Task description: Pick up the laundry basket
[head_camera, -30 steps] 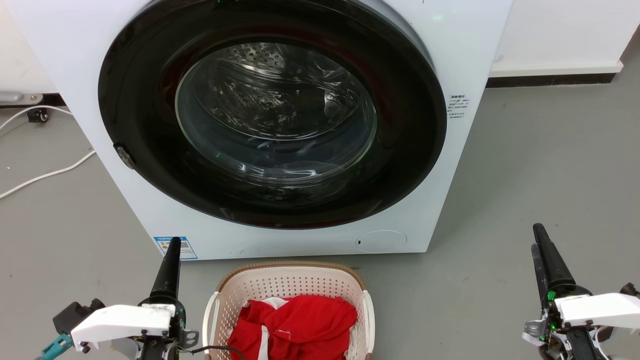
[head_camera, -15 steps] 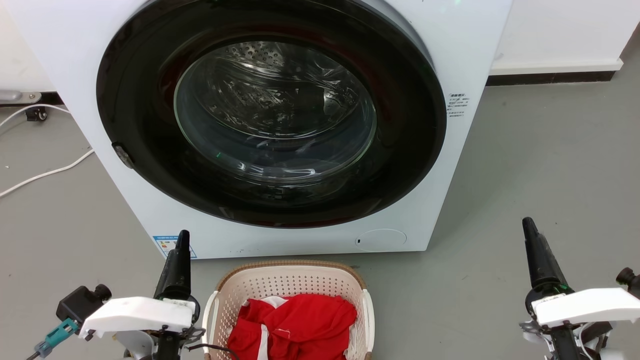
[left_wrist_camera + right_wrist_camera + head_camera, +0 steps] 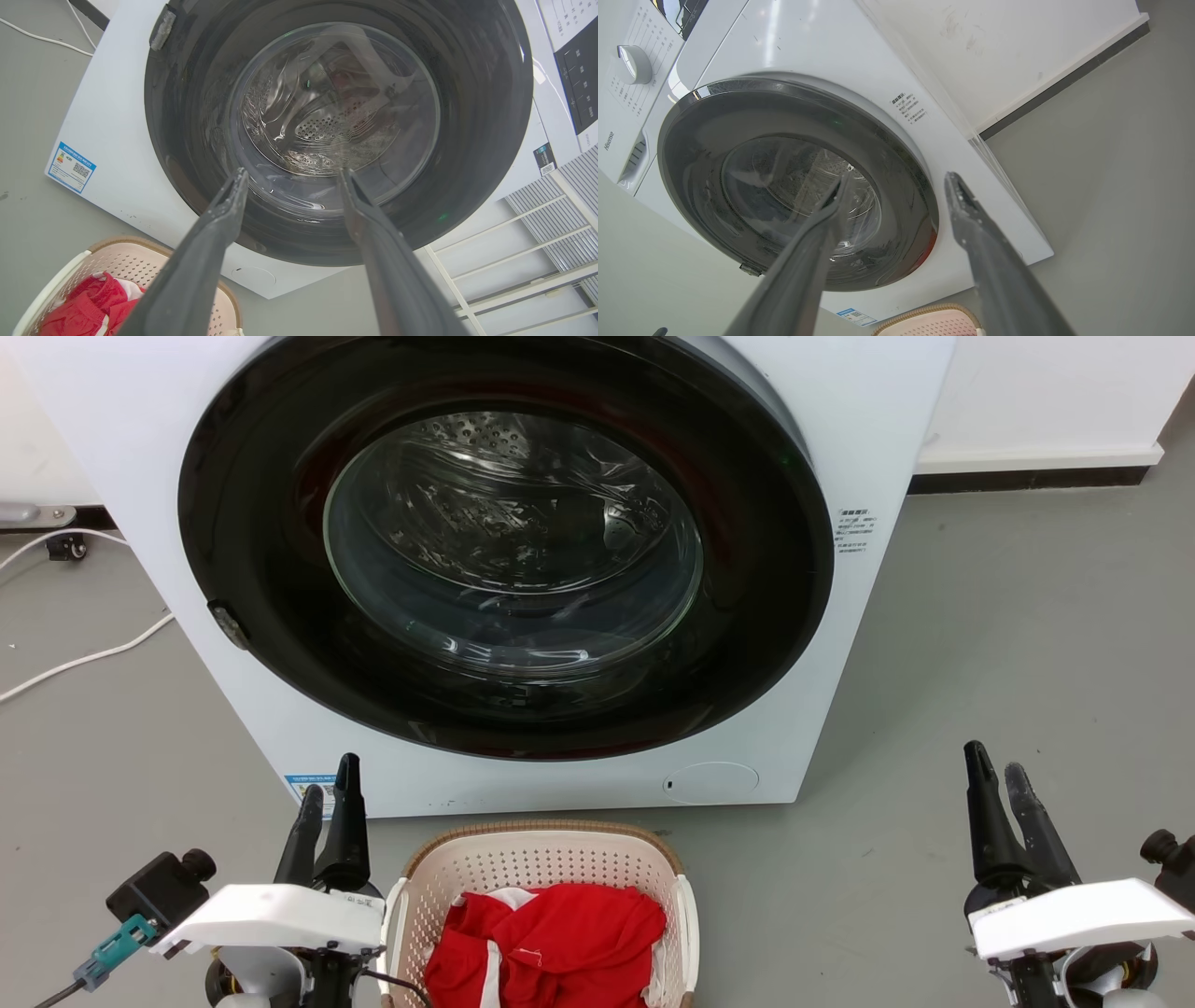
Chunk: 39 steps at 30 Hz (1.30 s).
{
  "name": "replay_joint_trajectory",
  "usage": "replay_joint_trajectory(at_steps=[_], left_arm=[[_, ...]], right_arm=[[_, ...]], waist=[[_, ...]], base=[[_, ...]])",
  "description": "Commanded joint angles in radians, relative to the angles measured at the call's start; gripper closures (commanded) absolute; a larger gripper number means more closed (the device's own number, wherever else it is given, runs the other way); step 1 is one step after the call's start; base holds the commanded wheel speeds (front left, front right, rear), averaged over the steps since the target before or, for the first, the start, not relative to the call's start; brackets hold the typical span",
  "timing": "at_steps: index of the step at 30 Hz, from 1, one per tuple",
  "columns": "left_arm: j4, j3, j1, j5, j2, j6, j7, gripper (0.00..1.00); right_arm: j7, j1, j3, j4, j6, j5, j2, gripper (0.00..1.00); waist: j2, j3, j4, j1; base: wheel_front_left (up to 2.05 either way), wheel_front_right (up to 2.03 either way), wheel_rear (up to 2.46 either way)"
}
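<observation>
Our left pincer (image 3: 330,779) is released, fingers parted, just beside the laundry basket (image 3: 532,870); our right pincer (image 3: 993,761) is released too, well apart from it. We see the basket on the floor (image 3: 1027,635), just before the washing machine (image 3: 868,420), away from the floor's far edge at the wall. We judge it light and stiff, though its perforated plastic may flex; the white side handles (image 3: 691,933) look best to hold. We count one basket, two handles, one red garment (image 3: 551,943), two pincers.

Grey floor (image 3: 1027,616), white wall (image 3: 1046,392), dark skirting (image 3: 1027,483), white washing machine (image 3: 868,429)
</observation>
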Motion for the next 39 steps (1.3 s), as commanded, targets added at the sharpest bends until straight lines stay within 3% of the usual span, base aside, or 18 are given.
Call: replay_joint_trajectory(at_steps=[1, 39], left_arm=[[-0.02, -0.003, -0.005, 0.035, 0.004, 0.003, -0.011, 0.0], [-0.062, -0.028, 0.023, 0.467, 0.005, 0.021, -0.115, 0.0]], right_arm=[[-0.011, -0.002, 0.004, -0.023, 0.0, -0.04, -0.003, 0.0], [-0.116, 0.048, 0.019, -0.076, 0.0, -0.506, -0.003, 0.0]], waist=[[0.0, 0.0, 0.0, -0.0001], [0.0, 0.012, -0.001, -0.0001]], base=[[0.0, 0.0, 0.0], [0.0, 0.0, 0.0]])
